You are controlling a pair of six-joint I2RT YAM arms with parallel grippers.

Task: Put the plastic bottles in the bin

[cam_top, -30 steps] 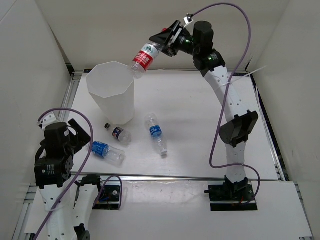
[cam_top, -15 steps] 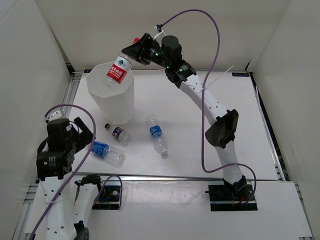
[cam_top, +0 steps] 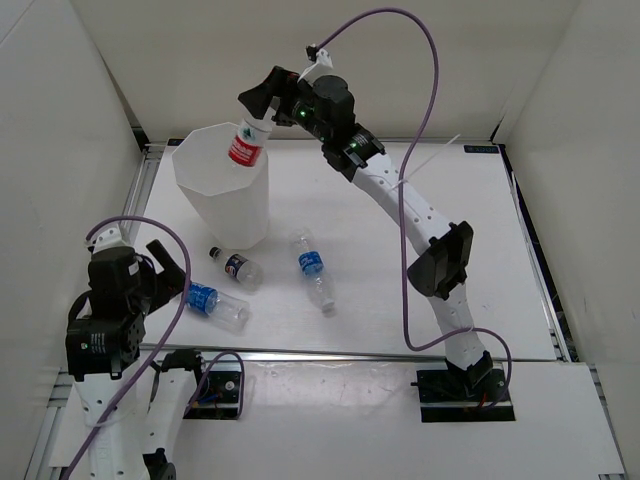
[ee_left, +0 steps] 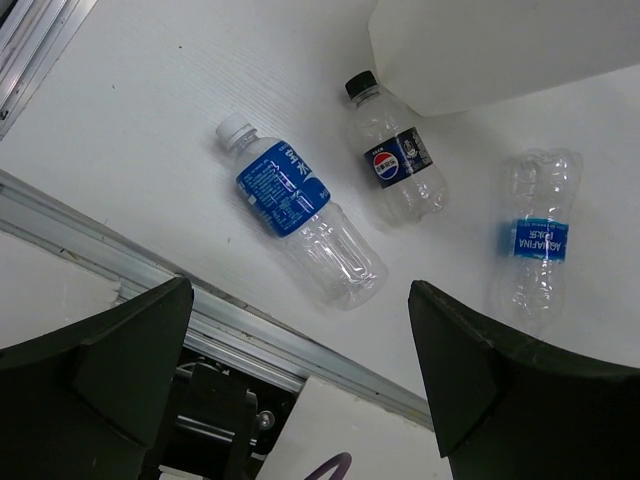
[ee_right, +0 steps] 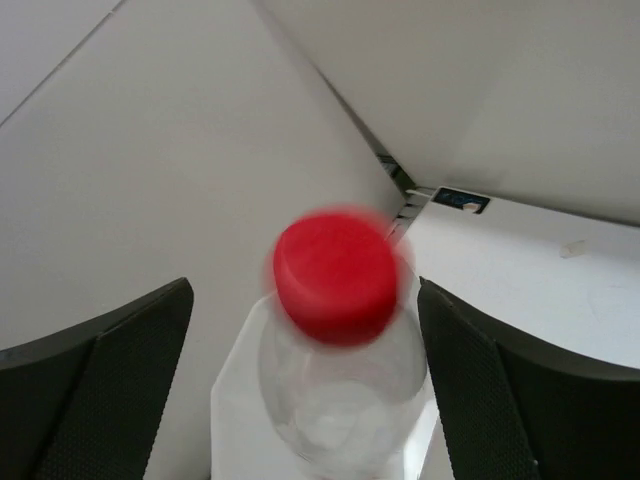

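red-label bottle (cam_top: pixel 245 147): upright at the bin (cam_top: pixel 215 200) rim, long axis vertical, red cap up
right gripper (cam_top: pixel 252 106): fingers spread, bottle loose between
left gripper (ee_left: pixel 300 288): spread wide above three bottles (ee_left: pixel 300 222) lying on the table (cam_top: pixel 400 260)

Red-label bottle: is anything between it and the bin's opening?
Nothing visible does. The red-label bottle is cap-up directly over the open mouth of the bin, just below the right gripper, whose jaws are spread wide on either side of the red cap.

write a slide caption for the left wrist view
Open left hand over the table: blue-labelled bottle, black-capped bottle and Aquafina bottle lying near the bin.
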